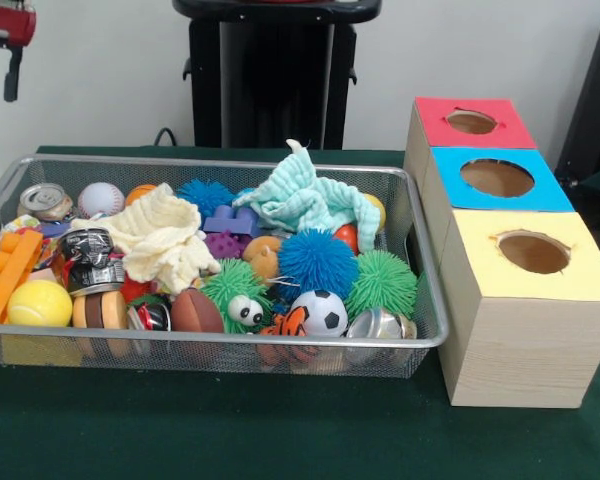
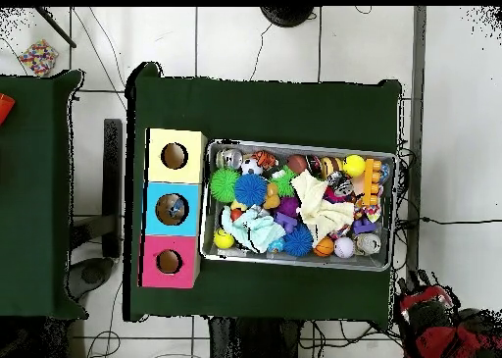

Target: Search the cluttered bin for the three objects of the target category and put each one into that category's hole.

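Note:
A wire mesh bin (image 1: 432, 335) (image 2: 210, 246) holds a jumble of toys. Among them are a blue spiky ball (image 1: 316, 262), a green spiky ball (image 1: 383, 283), a soccer ball (image 1: 320, 312), a baseball (image 1: 101, 199), a yellow ball (image 1: 39, 302), a cream cloth (image 1: 164, 236), a mint cloth (image 1: 305, 198), a can (image 1: 46, 202) and orange blocks (image 1: 8, 272). Right of the bin stands a wooden box with a red hole (image 1: 471, 122), a blue hole (image 1: 497, 178) and a yellow hole (image 1: 533, 252). The red and black arm (image 1: 8, 35) (image 2: 429, 315) is drawn back, away from the bin, its gripper unclear.
Green cloth covers the table (image 1: 280, 430). A second green table (image 2: 34, 192) stands beside it in the overhead view. The black pedestal (image 1: 275, 75) rises behind the bin. Something small shows inside the blue hole (image 2: 174, 210) from above.

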